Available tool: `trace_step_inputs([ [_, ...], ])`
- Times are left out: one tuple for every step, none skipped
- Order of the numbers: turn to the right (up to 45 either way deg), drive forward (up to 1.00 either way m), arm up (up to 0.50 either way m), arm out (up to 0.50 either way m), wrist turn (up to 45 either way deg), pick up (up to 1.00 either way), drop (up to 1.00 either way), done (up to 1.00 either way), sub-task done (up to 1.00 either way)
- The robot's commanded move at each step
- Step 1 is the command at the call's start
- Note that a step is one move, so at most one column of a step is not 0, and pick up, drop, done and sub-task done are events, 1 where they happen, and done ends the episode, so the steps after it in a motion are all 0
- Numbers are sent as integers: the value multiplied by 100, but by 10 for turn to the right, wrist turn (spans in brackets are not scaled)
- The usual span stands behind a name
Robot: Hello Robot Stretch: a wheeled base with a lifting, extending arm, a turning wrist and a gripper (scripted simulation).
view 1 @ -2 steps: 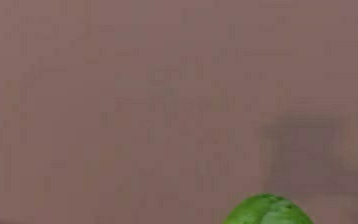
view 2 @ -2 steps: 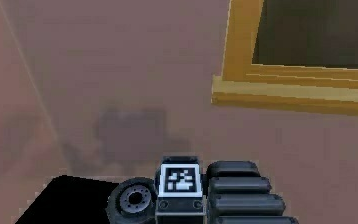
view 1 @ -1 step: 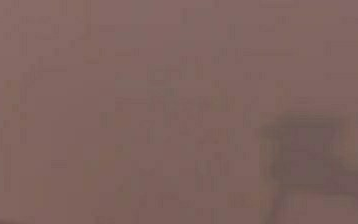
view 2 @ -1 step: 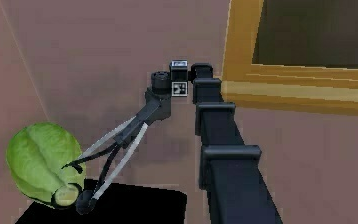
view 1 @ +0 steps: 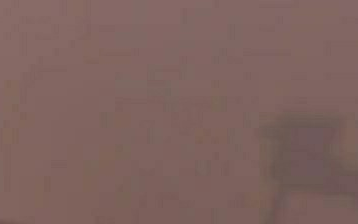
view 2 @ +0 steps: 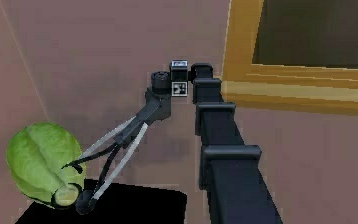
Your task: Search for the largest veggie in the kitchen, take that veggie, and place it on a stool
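In the arm side view, my arm (view 2: 227,150) reaches out past a gold-framed panel (view 2: 242,60). The gripper (view 2: 79,188) angles down to a green lettuce head (view 2: 37,158) at a black surface's (view 2: 137,206) left edge. I cannot tell the jaws' state, or whether they hold the lettuce.

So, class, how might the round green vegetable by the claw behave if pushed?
The green vegetable looks round, so it would probably roll if nudged. Its leafy surface suggests it is fairly light and may bruise under the claw.
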Motion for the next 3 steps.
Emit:
trace_step_inputs([
  [0,0,0,0,390,0,0,0,0],
  [0,0,0,0,0,0,100,0,0],
  [0,0,0,-10,0,0,0,0,0],
])
